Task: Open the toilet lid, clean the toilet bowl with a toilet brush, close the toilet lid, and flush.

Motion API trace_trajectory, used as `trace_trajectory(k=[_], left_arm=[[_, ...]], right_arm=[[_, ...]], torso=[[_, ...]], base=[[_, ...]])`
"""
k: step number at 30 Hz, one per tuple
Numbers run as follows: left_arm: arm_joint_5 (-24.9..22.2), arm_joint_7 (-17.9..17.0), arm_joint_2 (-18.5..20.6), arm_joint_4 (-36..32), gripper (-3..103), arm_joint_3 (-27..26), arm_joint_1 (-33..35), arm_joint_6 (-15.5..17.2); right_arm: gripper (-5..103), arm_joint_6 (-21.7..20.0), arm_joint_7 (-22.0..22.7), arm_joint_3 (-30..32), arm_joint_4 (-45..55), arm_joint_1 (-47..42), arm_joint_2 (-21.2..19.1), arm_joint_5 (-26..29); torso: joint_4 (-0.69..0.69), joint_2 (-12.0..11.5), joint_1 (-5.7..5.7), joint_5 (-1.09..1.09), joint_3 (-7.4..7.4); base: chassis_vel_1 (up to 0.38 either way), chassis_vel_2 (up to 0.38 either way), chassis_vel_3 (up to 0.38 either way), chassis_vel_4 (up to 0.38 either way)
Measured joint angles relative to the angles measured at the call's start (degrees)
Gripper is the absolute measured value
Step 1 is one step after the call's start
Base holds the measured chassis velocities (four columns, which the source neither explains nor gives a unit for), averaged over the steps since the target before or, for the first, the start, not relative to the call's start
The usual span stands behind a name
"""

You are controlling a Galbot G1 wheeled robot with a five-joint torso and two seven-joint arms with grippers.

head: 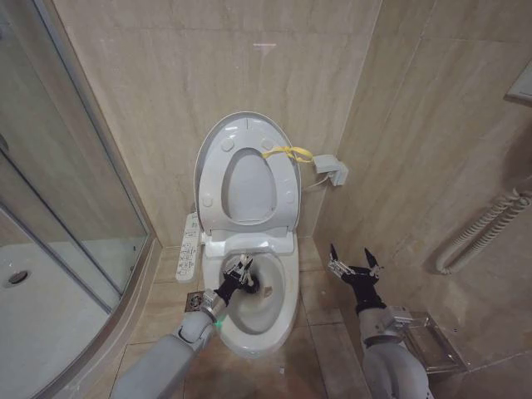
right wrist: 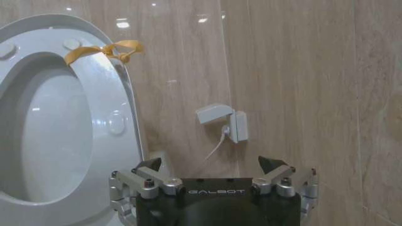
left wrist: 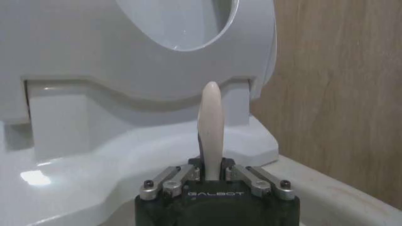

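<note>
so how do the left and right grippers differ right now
The left gripper is above the toilet bowl, shut on the toilet brush handle; the right gripper hangs open and empty in the air beside the bowl, over the floor. The left points toward the raised toilet lid; the right faces the wall. Both are black, with metal finger links.

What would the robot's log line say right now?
lid: toilet lid up | left gripper: shut on toilet brush, over toilet bowl | right gripper: open, idle beside bowl
</note>
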Motion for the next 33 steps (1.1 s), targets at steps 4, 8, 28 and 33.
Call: trace_trajectory(k=[4,8,28,33], left_arm=[[0.7,-0.1,-0.4,-1.2,17,-0.4,-0.2,0.0],[1.3,-0.9,-1.2,-4.5,17,-1.0,-0.3,0.2],[1.1,2.6,-3.7,-0.4,17,0.3,-0.8,-1.9],[1.7,2.7,-3.2,0.4,17,-0.7,-0.7,-2.5]], right_arm=[[100,0.0,0.0,0.0,0.0,0.0,0.0,0.0],[100,0.0,0.0,0.0,0.0,0.0,0.0,0.0],[100,0.0,0.0,0.0,0.0,0.0,0.0,0.0],[100,0.0,0.0,0.0,0.0,0.0,0.0,0.0]], torso=[[0.00,0.0,0.00,0.00,0.00],[-0.01,0.0,0.00,-0.01,0.00],[0.00,0.0,-0.01,-0.02,-0.01],[0.02,0.0,0.00,0.00,0.02]], base=[[0.000,0.000,0.000,0.000],[0.000,0.000,0.000,0.000],[0.000,0.000,0.000,0.000],[0.000,0.000,0.000,0.000]])
